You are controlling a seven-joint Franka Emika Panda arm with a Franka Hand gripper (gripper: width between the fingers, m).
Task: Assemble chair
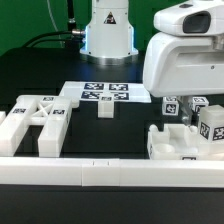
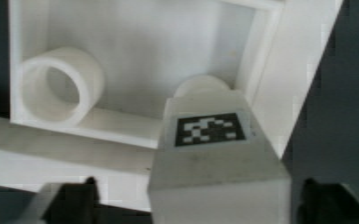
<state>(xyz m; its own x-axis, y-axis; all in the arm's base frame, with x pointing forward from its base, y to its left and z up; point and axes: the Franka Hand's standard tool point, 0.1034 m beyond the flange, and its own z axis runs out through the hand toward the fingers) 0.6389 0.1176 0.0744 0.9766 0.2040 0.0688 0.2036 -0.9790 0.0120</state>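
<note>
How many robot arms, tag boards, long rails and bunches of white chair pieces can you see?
robot arm: 1
marker board: 1
long white rail: 1
bunches of chair pieces: 3 (left bunch, small block in the middle, right bunch under the arm)
Total: 6

Fingertips (image 2: 69, 201) of the hand (image 2: 190, 204) dark, blurred, edge-cropped
</note>
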